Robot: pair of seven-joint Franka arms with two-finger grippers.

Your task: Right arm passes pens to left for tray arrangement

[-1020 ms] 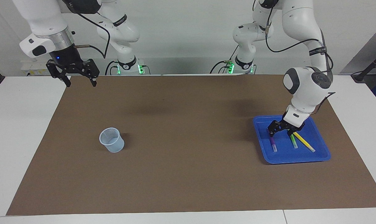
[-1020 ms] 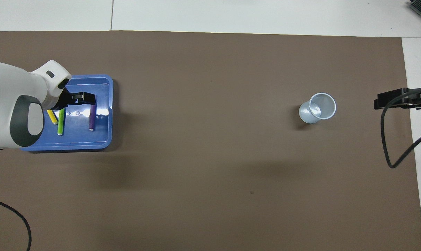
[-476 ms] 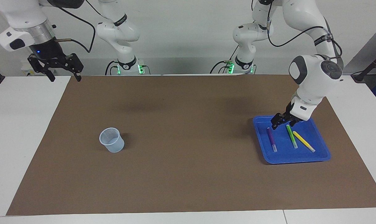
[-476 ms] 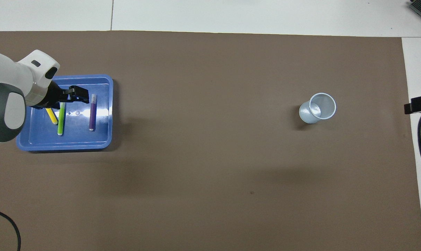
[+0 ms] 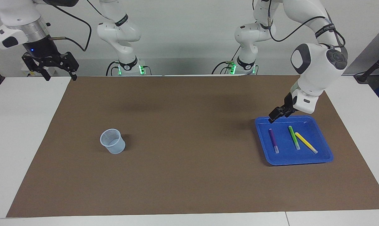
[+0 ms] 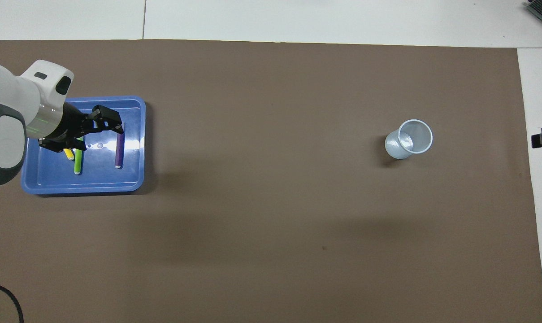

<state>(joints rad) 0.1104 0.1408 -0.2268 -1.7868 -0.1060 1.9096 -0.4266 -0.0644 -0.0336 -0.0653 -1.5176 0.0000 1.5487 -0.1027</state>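
Three pens lie in the blue tray (image 5: 299,161) (image 6: 82,188) at the left arm's end of the table: a purple pen (image 5: 273,140) (image 6: 118,152), a green pen (image 5: 293,137) (image 6: 78,163) and a yellow pen (image 5: 306,142) (image 6: 69,154). The green and yellow ones lie close together. My left gripper (image 5: 278,113) (image 6: 101,130) hangs open and empty over the middle of the tray, above the pens. My right gripper (image 5: 60,75), with its blue light, is raised over the edge of the brown mat at its own end, open and empty.
A small clear plastic cup (image 5: 113,141) (image 6: 409,139) stands upright on the brown mat (image 5: 189,175) toward the right arm's end. Nothing lies in it that I can see. White table surface borders the mat on every side but the robots'.
My left gripper has lifted out of the tray and stayed above it, leaving all three pens lying there. The right gripper has moved up and outward toward its end of the table.
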